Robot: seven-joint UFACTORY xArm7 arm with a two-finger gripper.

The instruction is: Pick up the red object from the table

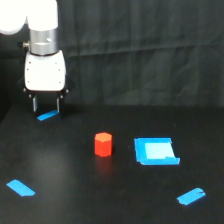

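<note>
The table [75, 200] is big and black. My gripper [46, 106] hangs at ten o'clock, fingers apart, holding nothing. The blue square piece [156, 151] sits near the red object [103, 144] in the middle; I might bump it.

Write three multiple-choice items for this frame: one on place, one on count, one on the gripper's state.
1. Where does the red object sit relative to the blue square piece?
A. On the exterior view's left of it
B. On top of it
C. On the exterior view's right of it

2. How many short blue tape strips lie on the table?
A. One
B. Three
C. Five

3. What is the gripper doing?
A. Clamping the red object
B. Hanging open, holding nothing
C. Holding the blue piece

Key: 1 A, a gap separates them. 2 B, one under the gripper, two in front. 3 B, the fingers stand apart, away from the block.
</note>
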